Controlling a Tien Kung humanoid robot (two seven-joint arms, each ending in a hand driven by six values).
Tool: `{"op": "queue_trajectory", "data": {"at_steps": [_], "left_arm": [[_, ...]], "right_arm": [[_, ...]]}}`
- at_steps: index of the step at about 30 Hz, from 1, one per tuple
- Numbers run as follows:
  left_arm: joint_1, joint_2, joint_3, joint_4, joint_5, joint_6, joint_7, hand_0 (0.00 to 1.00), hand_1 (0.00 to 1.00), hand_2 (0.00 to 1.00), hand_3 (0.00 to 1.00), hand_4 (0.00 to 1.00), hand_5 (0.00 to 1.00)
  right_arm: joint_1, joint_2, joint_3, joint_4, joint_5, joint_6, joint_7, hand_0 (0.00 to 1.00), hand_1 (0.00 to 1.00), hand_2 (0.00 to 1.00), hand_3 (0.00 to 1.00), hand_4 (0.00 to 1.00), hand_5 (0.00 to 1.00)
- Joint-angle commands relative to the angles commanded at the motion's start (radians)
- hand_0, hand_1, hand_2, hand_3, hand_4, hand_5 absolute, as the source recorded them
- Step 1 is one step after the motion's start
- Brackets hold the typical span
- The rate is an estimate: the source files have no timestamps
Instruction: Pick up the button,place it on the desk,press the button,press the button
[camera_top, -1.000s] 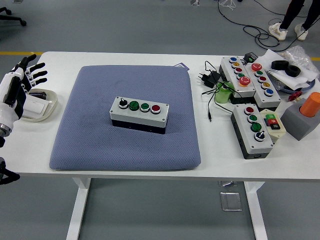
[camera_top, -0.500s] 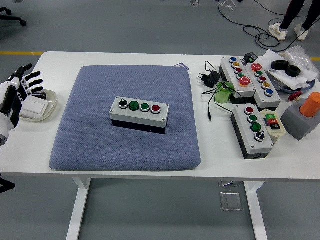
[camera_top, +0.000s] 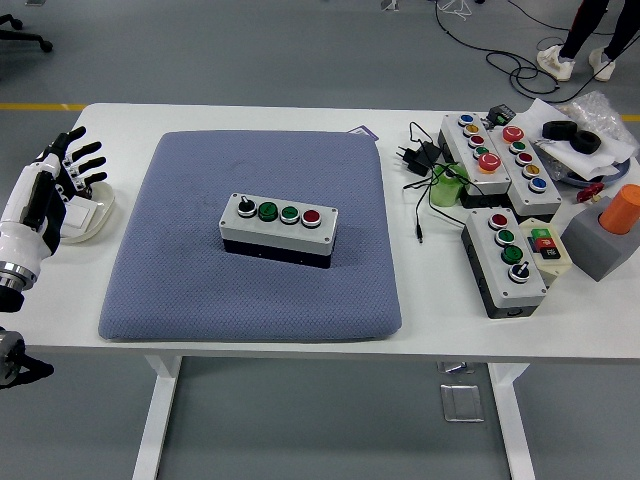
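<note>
Left hand is hovering at the table's left edge, well left of the blue pad, fingers spread and relaxed, grasping nothing. Compared with half a second ago it is sitting at about the same height and a bit further in toward the pad, so it is swinging back after dipping outward; reads as the start of a reach, not a grasp yet. Right hand is not showing.

The task's thing, the four-control button box, is resting on the pad near its middle, long side slightly skewed, untouched and in the same spot as in the earlier frames. Left to right on its grey top: black selector knob, two green buttons, red button. Nothing is lying on the pad around it, so the approach from the left is looking clear. Pick-up is not yet done, and neither is the placing or the pressing.

Under the left hand a white tray is sitting just left of the pad. Right of the pad, well apart from the box: more button boxes, including a three-button one nearest the pad, a black cable with plug, a green cup, a grey block with an orange cap. Those are crowding the right side, so free desk for setting the box down is looking scarce there. A person's legs are standing beyond the table's far right corner, not involved.
</note>
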Motion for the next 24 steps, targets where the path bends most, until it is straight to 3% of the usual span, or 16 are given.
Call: {"op": "queue_trajectory", "data": {"at_steps": [8, 18, 24], "left_arm": [[0.02, 0.008, 0.029, 0.006, -0.024, 0.011, -0.001, 0.713, 0.799, 0.852, 0.889, 0.637, 0.998], [0.011, 0.012, 0.068, 0.017, -0.075, 0.015, -0.003, 0.714, 0.799, 0.85, 0.888, 0.64, 0.998], [0.037, 0.026, 0.066, 0.022, -0.103, 0.025, -0.002, 0.712, 0.799, 0.85, 0.888, 0.639, 0.998]], "right_arm": [[-0.009, 0.001, -0.012, 0.0, 0.026, -0.007, 0.008, 0.627, 0.477, 0.539, 0.582, 0.28, 0.022], [-0.038, 0.007, -0.03, 0.0, 0.065, -0.015, 0.019, 0.627, 0.477, 0.539, 0.582, 0.279, 0.022], [-0.046, 0.005, -0.033, 0.0, 0.07, -0.014, 0.018, 0.627, 0.477, 0.539, 0.582, 0.279, 0.022]]}}
